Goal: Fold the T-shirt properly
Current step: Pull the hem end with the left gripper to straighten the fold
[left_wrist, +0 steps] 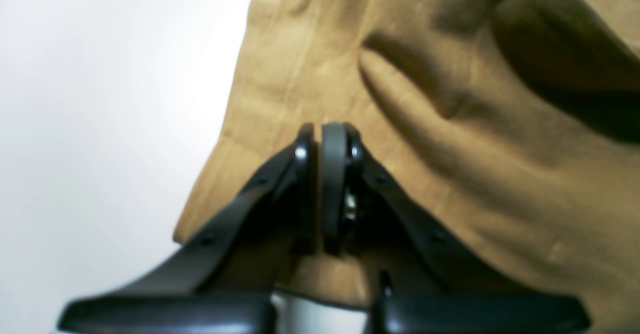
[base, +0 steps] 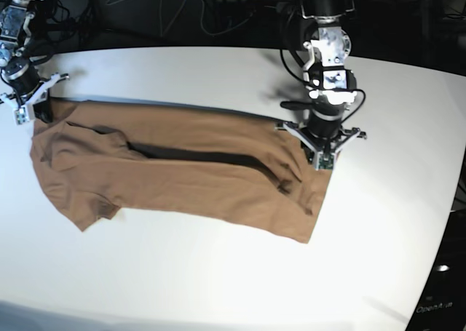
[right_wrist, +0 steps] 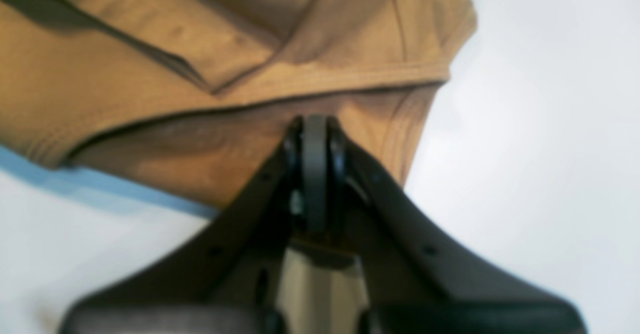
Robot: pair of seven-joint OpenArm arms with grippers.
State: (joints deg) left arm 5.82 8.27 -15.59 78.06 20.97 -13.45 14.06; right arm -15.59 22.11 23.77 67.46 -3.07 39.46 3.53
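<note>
One lengthwise fold is, by my reading, in place: the T-shirt (base: 182, 174) lies on the white table (base: 218, 273) as a long band running from the far-left corner toward the centre-right, with a dark crease line along its middle where one layer overlaps another. I judge the task to be roughly half complete. What remains is at least one crosswise fold to bring the band into a compact rectangle, plus smoothing of the ridges visible in the left wrist view.

Left gripper (left_wrist: 325, 138): jaws pressed together on the hem end of the T-shirt (left_wrist: 450, 148), close to its side edge. Cloth passes under and between the fingers, so I read this as a pinch on the fabric.

Right gripper (right_wrist: 315, 133): jaws likewise clamped, tips buried in the T-shirt (right_wrist: 175, 98) just below a ribbed seam near the cloth's outer edge (the view is blurred, so I cannot say which seam it is). A sleeve fold lies just beyond it.

In the base view the two grippers sit at opposite ends of the band, well apart, each at the far edge of the cloth.
</note>
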